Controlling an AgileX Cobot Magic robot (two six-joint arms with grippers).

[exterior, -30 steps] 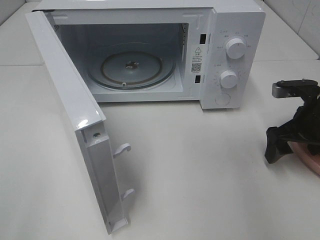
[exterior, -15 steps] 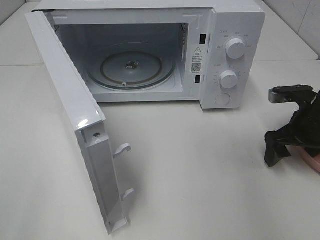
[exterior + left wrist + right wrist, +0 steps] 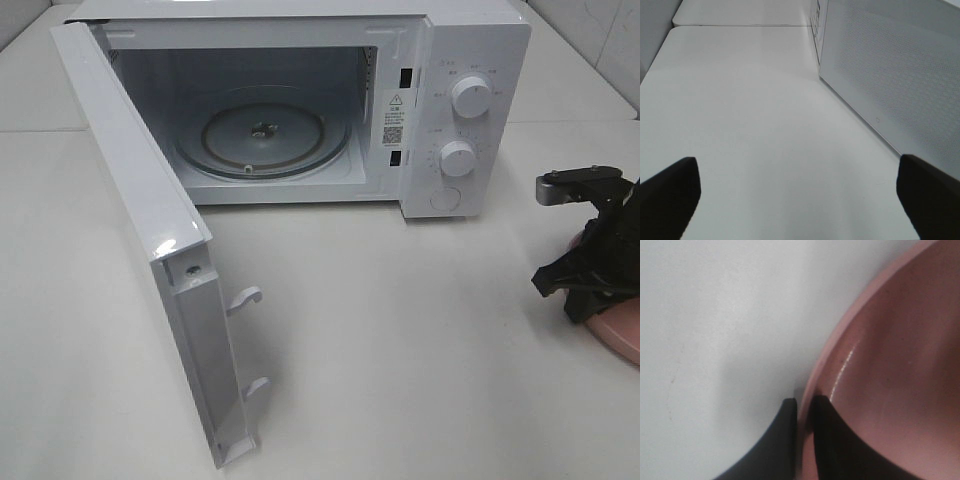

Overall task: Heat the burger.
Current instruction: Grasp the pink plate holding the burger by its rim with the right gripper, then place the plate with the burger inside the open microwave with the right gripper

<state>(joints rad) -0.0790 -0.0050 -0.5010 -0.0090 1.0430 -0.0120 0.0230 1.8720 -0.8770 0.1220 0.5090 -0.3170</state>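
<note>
The burger shows in no view. The plate [image 3: 622,338] lies toward the tabletop's [image 3: 400,330] right edge, half cut off by the picture, and the stretch of it in the right wrist view is bare, so I judge the burger sits on the hidden part.

A stacked bun is light and soft, and its layers slide easily, so squeezing it directly would crush or shear it. The plate is the better hold: stiff, glossy and probably slippery at the thin rim. A pinch at one edge lets the far side sag (keep it level and slow through the doorway).

The right gripper [image 3: 803,407] is pressed together on the plate's [image 3: 890,365] rim, one finger under the outer edge, the other inside the lip. The left gripper [image 3: 800,185] hangs spread wide over bare tabletop beside a dotted white panel of the microwave, holding nothing.

The microwave [image 3: 480,60] stands at the back edge, its door [image 3: 130,180] swung fully open and its turntable [image 3: 262,130] empty.

Against a second ago, the right jaws, then splayed around the rim, have come together on it, and the gripper [image 3: 590,290] has shifted slightly away from the right edge. The microwave, door and turntable are unchanged.
</note>
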